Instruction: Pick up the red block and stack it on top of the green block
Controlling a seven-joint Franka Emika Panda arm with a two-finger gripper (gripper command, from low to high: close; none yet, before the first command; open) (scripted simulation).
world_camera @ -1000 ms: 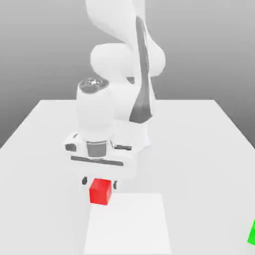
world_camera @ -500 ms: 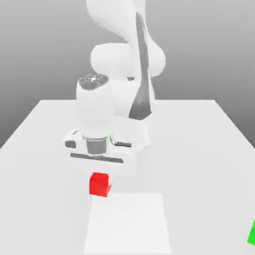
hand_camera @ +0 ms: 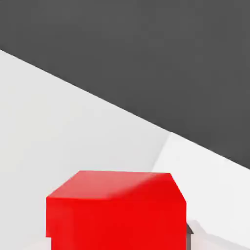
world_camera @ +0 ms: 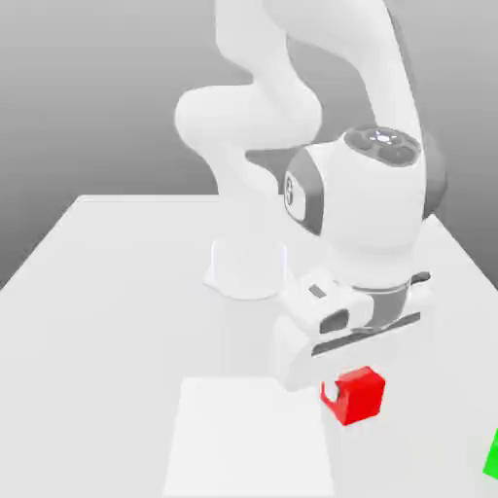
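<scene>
- The green block [world_camera: 493, 457] is cut off at the exterior view's right edge, showing as a sliver on the tabletop [world_camera: 107, 321].
- The gripper [world_camera: 342, 394] is closed on the red block [world_camera: 356, 395], held above the tabletop, left of the green block.
- Both cubes look smooth, flat-faced and matte.
- The fingers are mostly hidden.

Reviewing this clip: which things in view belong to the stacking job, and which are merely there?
Belongs to the job:
- red block, held under the gripper
- green block, at the exterior view's right edge, partly cut off

Merely there:
- white table
- brighter white square patch on the table
</scene>
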